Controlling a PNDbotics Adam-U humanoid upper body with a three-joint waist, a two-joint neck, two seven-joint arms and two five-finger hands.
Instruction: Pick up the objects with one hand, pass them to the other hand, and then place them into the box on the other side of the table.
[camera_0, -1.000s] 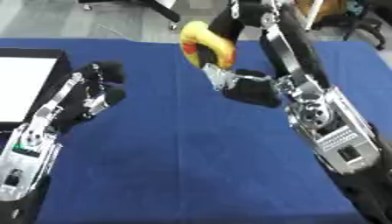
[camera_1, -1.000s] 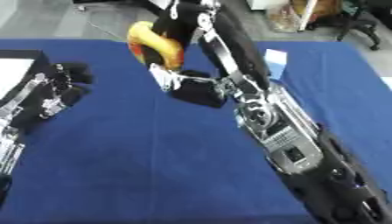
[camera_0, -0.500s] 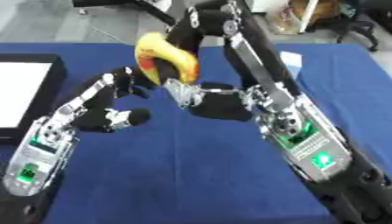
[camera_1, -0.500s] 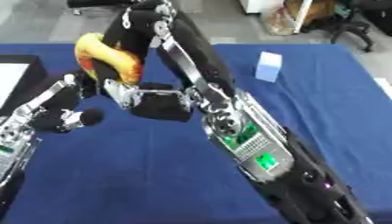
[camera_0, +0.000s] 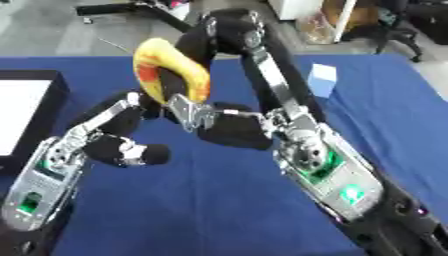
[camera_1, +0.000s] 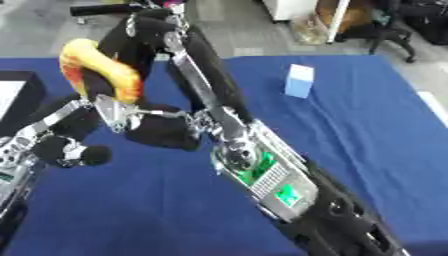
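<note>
Left eye view is showing a curved yellow object with red-orange patches (camera_0: 171, 70), banana-shaped, being held up off the blue table (camera_0: 219, 220) just left of centre. The right hand (camera_0: 229, 131) is gripping its lower end, fingers curled round it, so the upper curve is standing free. That orientation is probably leaving a clear stretch for the other hand to take.

The left hand (camera_0: 118, 145) is sitting just below and left of the object, fingers partly curled and spread toward it, thumb tip forward. Whether any finger is touching the object is not clear; it is not closing on anything. Judgement: this is the hand-over step, the receiving hand lining up for its grasp.

The box (camera_0: 31, 115), dark-walled with a pale inside, is lying at the left edge of the table, on the receiving hand's side, which fits passing the object leftward first. It is holding nothing that can be seen.

A small pale blue block (camera_1: 298, 80) is standing well apart toward the far right of the table, untouched.
</note>
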